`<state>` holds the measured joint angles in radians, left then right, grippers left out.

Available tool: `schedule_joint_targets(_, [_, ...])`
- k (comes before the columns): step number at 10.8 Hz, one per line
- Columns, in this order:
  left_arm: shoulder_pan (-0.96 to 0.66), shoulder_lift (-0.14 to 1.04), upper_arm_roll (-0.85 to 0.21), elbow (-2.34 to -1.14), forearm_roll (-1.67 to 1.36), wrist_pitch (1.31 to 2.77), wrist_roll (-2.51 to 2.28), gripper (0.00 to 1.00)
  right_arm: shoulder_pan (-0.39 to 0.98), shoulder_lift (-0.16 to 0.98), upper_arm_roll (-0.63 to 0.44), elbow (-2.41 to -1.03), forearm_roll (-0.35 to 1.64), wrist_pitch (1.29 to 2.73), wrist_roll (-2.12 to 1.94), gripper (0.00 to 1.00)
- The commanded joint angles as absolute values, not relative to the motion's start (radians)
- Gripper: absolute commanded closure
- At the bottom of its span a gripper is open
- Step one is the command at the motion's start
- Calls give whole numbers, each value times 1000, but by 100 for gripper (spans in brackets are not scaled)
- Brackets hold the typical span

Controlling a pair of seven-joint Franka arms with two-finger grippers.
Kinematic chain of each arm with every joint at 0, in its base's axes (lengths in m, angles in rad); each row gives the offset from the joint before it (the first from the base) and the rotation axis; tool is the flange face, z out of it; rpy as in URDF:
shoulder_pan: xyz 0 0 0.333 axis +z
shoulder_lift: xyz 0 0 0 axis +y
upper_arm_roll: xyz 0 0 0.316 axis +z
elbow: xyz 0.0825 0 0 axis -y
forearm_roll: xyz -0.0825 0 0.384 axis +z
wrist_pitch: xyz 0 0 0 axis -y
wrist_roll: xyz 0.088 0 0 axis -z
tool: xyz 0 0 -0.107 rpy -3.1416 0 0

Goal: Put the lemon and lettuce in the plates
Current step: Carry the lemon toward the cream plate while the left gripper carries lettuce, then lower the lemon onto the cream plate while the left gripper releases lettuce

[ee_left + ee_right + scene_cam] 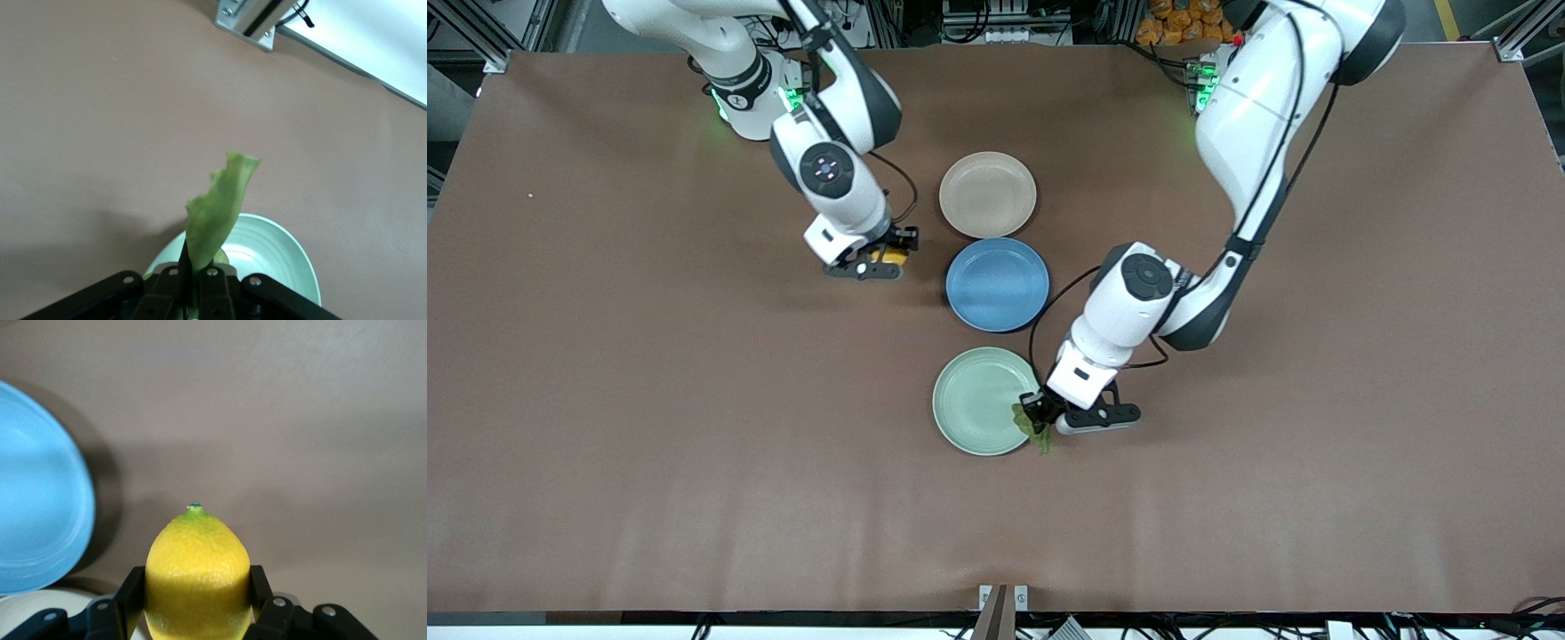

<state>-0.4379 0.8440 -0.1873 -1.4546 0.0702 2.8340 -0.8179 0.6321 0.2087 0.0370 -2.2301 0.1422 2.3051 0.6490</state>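
Observation:
My right gripper [887,259] is shut on the yellow lemon [896,257] and holds it over the brown table, beside the gap between the beige-pink plate [987,196] and the blue plate. In the right wrist view the lemon [197,550] fills the gripper [197,590], pointed tip outward. My left gripper [1040,414] is shut on the green lettuce leaf [1033,428] over the rim of the mint green plate [965,400]. In the left wrist view the leaf [220,203] stands up from the gripper [193,283] above the mint plate [283,250]. Both plates are empty.
A blue plate [997,284] lies between the two pale plates, and shows in the right wrist view [37,513]. The three plates form a line across the table's middle. An aluminium frame post [245,21] stands at the table edge. Brown table cloth lies all around.

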Motion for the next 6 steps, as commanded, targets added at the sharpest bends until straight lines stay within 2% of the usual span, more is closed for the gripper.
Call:
schedule_joint_targets(1, [-503,933,-164,-1376,81,2913,-908,100,747,192,29,-2234,215,2330,811,100])
schedule_joint_targets(6, [-606,936,-117,-1381,84,2912,-1067,100,896,265,29,-2194,219,2379,1079,100])
